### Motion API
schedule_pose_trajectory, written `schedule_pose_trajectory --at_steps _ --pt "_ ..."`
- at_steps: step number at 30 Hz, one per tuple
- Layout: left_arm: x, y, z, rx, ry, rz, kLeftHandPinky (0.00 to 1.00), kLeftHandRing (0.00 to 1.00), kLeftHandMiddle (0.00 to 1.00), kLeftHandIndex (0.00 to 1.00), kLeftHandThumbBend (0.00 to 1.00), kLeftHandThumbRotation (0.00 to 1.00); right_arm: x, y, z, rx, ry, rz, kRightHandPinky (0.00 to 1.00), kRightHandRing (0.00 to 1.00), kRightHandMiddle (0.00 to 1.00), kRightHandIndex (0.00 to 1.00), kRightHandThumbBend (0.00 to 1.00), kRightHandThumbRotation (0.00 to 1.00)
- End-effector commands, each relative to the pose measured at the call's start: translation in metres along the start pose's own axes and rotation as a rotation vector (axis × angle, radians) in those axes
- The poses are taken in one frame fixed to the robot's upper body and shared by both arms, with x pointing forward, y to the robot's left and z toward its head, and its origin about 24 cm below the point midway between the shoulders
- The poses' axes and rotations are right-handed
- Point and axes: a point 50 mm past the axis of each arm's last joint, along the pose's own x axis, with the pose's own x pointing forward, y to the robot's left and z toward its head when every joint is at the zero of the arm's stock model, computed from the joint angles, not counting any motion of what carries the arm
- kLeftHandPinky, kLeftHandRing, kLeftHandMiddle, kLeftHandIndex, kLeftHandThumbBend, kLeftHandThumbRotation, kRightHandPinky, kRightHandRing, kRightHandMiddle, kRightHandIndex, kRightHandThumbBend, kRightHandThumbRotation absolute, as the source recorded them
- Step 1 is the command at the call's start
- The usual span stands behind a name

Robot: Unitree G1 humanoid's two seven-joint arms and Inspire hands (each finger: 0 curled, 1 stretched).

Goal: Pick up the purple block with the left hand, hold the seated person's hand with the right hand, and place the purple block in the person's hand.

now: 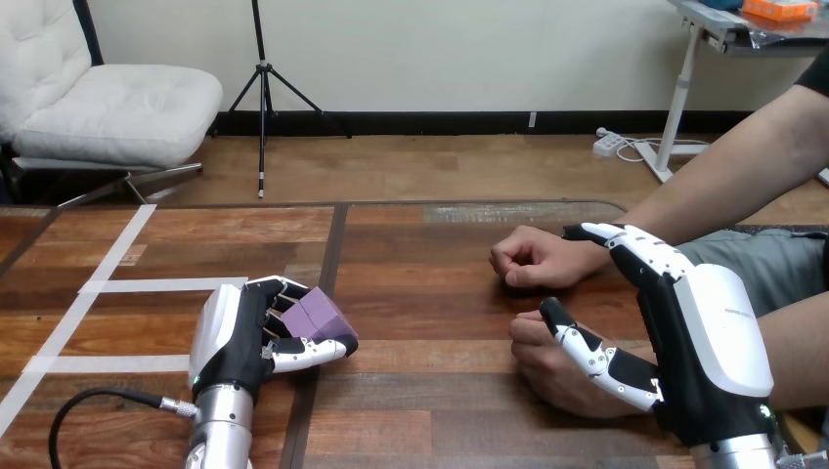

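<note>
wooden table (440, 410) right across the view, dark planks, with three white tape strips (117, 285) crossing at the left. on the count: one purple block (321, 315), two robot hands, two hands of the person. the left hand (235, 337) sits low on the left side of the table with its fingers curled around the far side of the block and its thumb tucked along the near side, so the block is clamped in that grasp. whether the block rests on the wood or is just off it, i cannot tell. its exposed end pokes out to the right, toward the person, and its long axis seems to run left to right, though the fingers hide much of it. over on the right, the right hand (706, 342) is spread, back plate up. its thumb reaches left over the person's near fist (547, 376) and its fingers stretch toward the wrist of the person's far fist (533, 262). both fists are closed on the table.
</note>
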Motion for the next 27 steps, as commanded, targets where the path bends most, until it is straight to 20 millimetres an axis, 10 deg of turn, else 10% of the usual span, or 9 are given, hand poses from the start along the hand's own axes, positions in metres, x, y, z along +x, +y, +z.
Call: schedule_pose_trajectory --at_steps 1,27 --pt "0.0061 -0.0042 0.0161 -0.032 -0.066 0.001 0.34 0.39 0.46 0.48 0.72 0.12 0.0116 -0.0120 0.0092 -0.012 -0.056 -0.052 0.84 0.85 0.81 0.77 0.45 0.47" --pt "0.0058 -0.0054 0.0166 0.010 -0.081 -0.005 0.34 0.39 0.47 0.48 0.71 0.12 0.0119 -0.0188 0.0061 -0.061 -0.007 0.034 0.87 0.87 0.86 0.83 0.50 0.37"
